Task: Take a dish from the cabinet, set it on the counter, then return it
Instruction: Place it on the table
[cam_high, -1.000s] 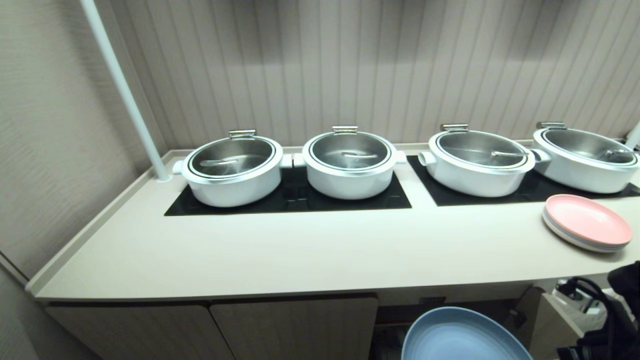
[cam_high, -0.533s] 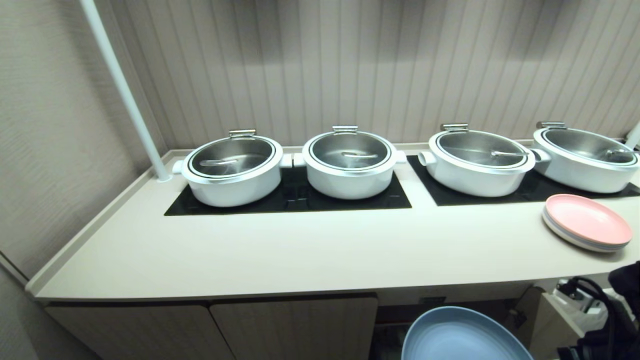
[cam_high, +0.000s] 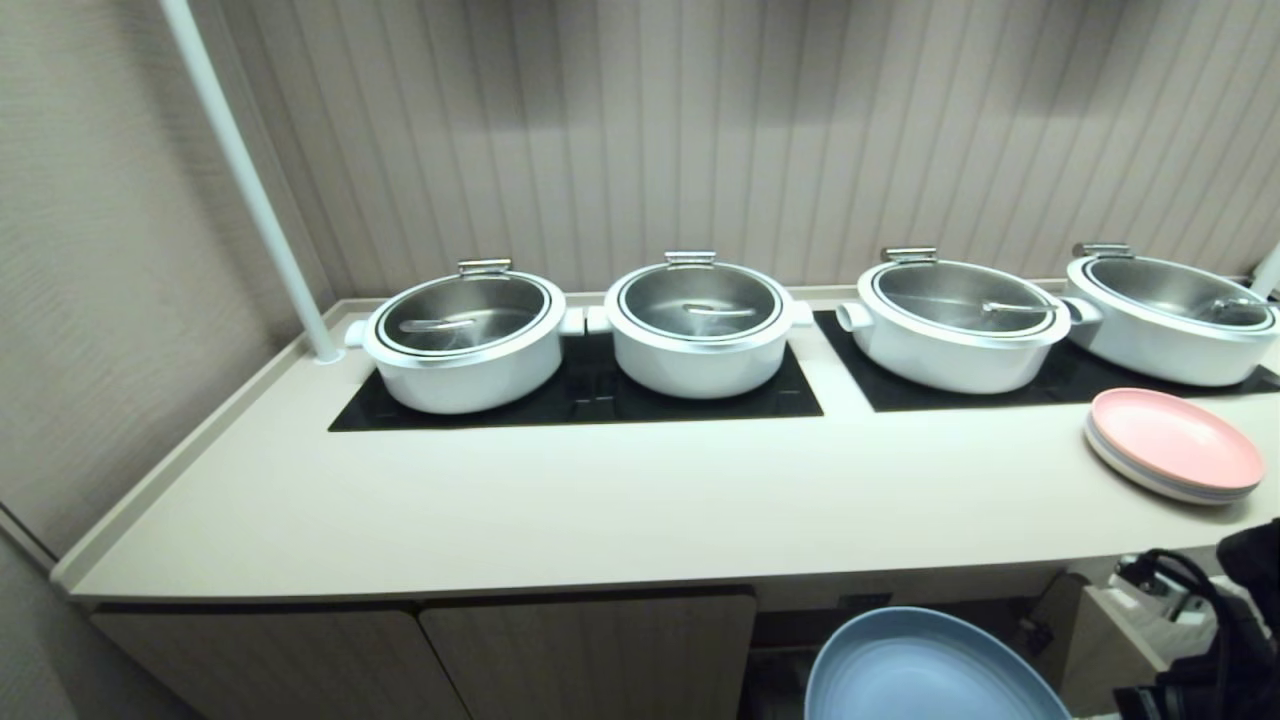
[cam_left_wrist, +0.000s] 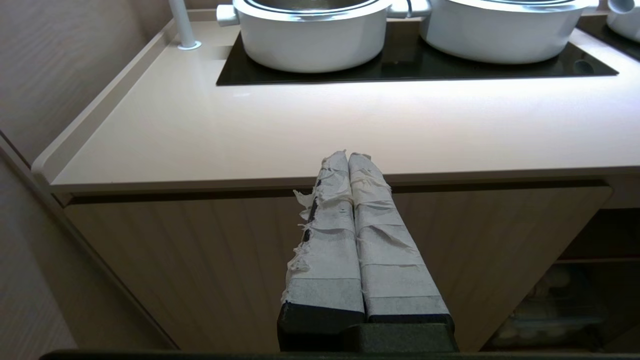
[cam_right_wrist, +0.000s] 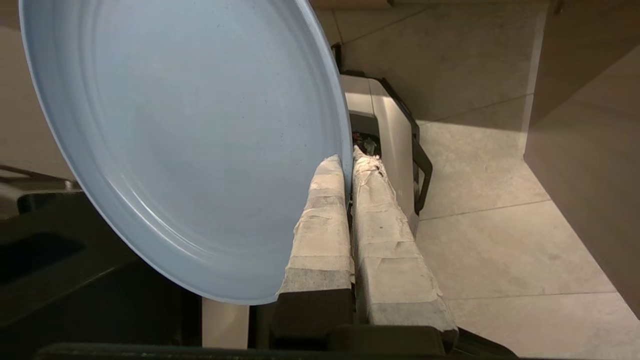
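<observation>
The light-blue dish (cam_high: 925, 670) hangs in front of the open cabinet (cam_high: 590, 650), below the counter (cam_high: 620, 500) edge at the lower right of the head view. In the right wrist view my right gripper (cam_right_wrist: 348, 157) is shut on the rim of the dish (cam_right_wrist: 185, 140), its taped fingers (cam_right_wrist: 320, 220) pinching the edge. My left gripper (cam_left_wrist: 348, 156) is shut and holds nothing, parked in front of a closed cabinet door (cam_left_wrist: 200, 260) just under the counter (cam_left_wrist: 300, 130).
Several white pots (cam_high: 465, 340) sit on black cooktop panels (cam_high: 590, 395) at the back. A stack of plates with a pink one uppermost (cam_high: 1172, 445) lies at the counter's right. A white pole (cam_high: 250, 180) rises at the back left. An open cabinet door (cam_high: 1100, 640) stands right of the dish.
The dish has risen very slightly in the head view; nothing else has moved.
</observation>
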